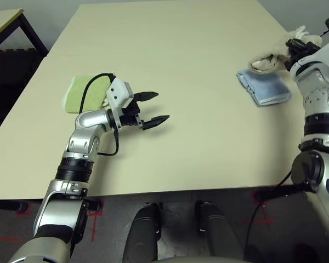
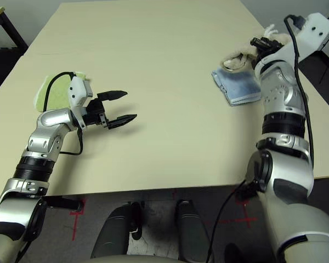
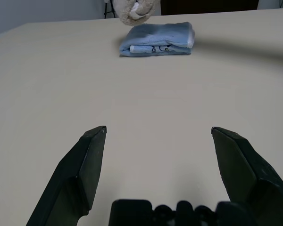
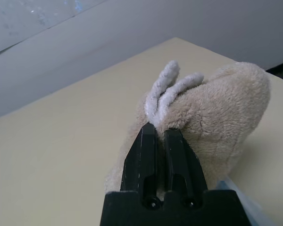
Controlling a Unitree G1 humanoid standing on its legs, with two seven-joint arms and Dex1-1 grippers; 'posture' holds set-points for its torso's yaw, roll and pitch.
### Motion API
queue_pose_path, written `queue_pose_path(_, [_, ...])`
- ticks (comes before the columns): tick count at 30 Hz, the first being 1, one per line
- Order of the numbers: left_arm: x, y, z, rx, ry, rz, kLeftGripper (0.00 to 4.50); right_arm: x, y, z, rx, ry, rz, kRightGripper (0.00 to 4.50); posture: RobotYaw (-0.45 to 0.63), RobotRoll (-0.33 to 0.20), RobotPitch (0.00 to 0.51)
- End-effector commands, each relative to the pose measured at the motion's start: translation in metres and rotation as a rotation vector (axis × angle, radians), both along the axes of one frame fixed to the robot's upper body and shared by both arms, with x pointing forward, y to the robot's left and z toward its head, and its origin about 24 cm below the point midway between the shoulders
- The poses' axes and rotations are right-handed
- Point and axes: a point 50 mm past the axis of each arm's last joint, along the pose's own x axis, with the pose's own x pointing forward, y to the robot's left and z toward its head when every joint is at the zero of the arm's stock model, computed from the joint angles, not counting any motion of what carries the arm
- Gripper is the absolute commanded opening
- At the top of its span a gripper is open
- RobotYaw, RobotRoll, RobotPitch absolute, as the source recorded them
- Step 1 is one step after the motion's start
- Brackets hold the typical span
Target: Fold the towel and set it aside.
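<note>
Ok, your right gripper (image 4: 160, 134) pinches the towel (image 4: 212, 113) above the blue towel (image 1: 263, 87); left gripper (image 1: 152, 110) spread wide, holding nothing.

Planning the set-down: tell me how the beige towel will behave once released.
The beige towel, pinched in the shut right tool, bulges and droops in soft folds, so it will probably slump and spread rather than stay folded. Its fluffy pile suggests it is light and grippy, unlikely to slide on the table.
</note>
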Motion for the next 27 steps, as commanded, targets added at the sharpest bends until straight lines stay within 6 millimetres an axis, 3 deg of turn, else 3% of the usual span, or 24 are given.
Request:
queue_pose_path(1, [-0.004,0.001,-0.004,0.017,0.016,0.003,4.5,0.003,-0.003,-0.006,-0.027,0.028,-0.003,0.0,0.05,0.0,0.203])
queue_pose_path(8, [-0.012,0.007,-0.006,0.026,0.03,0.021,4.5,-0.009,-0.003,-0.051,0.009,0.12,-0.006,0.0,0.08,0.0,0.225])
queue_pose_path(14, [-0.013,0.009,-0.006,0.036,0.041,0.023,4.5,-0.055,0.013,-0.093,0.102,0.209,-0.021,0.0,0.06,0.0,0.233])
queue_pose_path(21, [-0.011,0.007,-0.005,0.04,0.042,0.011,4.5,-0.094,0.022,-0.117,0.242,0.278,-0.134,0.0,0.04,0.0,0.236])
queue_pose_path(27, [-0.01,0.006,-0.006,0.042,0.042,0.007,4.5,-0.1,0.008,-0.123,0.279,0.291,-0.236,0.0,0.04,0.0,0.233])
